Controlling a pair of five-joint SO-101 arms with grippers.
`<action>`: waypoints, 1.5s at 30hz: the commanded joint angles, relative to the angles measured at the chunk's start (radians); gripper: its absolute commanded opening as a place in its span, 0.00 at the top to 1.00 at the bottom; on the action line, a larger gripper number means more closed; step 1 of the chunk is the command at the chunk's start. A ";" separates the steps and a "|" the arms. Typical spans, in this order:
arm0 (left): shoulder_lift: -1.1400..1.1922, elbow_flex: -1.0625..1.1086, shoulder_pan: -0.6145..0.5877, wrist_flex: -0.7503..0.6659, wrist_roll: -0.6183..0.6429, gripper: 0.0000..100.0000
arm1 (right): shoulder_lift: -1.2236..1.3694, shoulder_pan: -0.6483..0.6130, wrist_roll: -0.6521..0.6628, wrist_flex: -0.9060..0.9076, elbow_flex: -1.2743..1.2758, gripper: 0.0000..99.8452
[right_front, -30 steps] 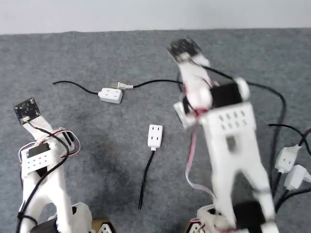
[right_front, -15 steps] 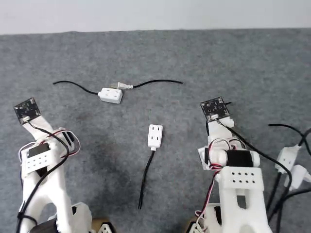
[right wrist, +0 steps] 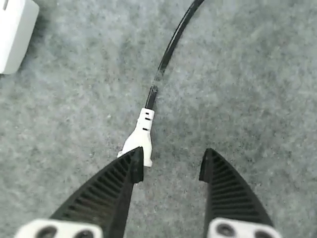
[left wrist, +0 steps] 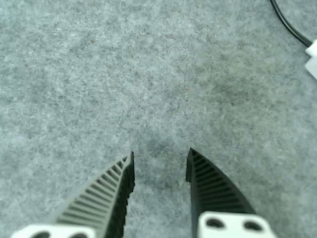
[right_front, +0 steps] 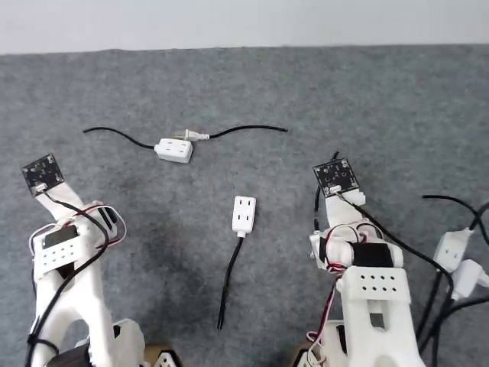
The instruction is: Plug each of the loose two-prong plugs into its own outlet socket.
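No plug is in yet: far socket (right_front: 173, 150) has its plug (right_front: 189, 136) lying loose beside it, near socket (right_front: 244, 214) sits empty. Right gripper (right wrist: 172, 158) hangs part open over the other loose plug (right wrist: 141, 131), not gripping it. Left gripper (left wrist: 161, 154) hangs part open over bare carpet (left wrist: 148, 74).

This looks like a robotics lab bench or hobby test rig, not a home room. A grey felt mat (right_front: 397, 92) covers the whole table up to a bare pale wall (right_front: 244, 23) at the far edge. A white plastic arm (right_front: 65, 283) stands at the near left and a second arm (right_front: 374, 298) at the near right, both with exposed motors, loose red and black wiring and a small bare circuit board (right_front: 42, 173) on the wrist. Short-corded outlet blocks (right_front: 244, 214) lie on the mat like test props, and a tangle of cables (right_front: 458, 267) lies at the right edge.
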 commanded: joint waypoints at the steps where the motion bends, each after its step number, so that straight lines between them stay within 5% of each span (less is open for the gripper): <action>1: 0.000 -0.012 -0.005 -0.023 -0.011 0.83 | -0.035 0.007 0.011 0.021 -0.035 0.81; 4: 0.000 -0.012 -0.005 -0.023 -0.011 0.83 | -0.024 0.019 0.011 0.048 -0.089 0.85; 7: 0.000 -0.012 -0.005 -0.023 -0.011 0.83 | -0.022 0.022 0.008 0.012 -0.080 1.00; 14: 0.000 -0.012 -0.003 -0.023 -0.011 0.83 | 0.067 0.021 -0.072 -0.139 -0.034 0.94; 29: 0.000 -0.010 -0.002 -0.023 -0.011 0.83 | 0.730 -0.074 -0.084 -0.127 -0.431 0.89; 32: 0.000 -0.010 0.000 -0.023 -0.012 0.83 | 0.765 -0.073 -0.081 -0.093 -0.466 0.84; 45: 0.000 -0.010 0.000 -0.023 -0.046 0.83 | 0.774 -0.073 -0.080 -0.012 -0.466 0.92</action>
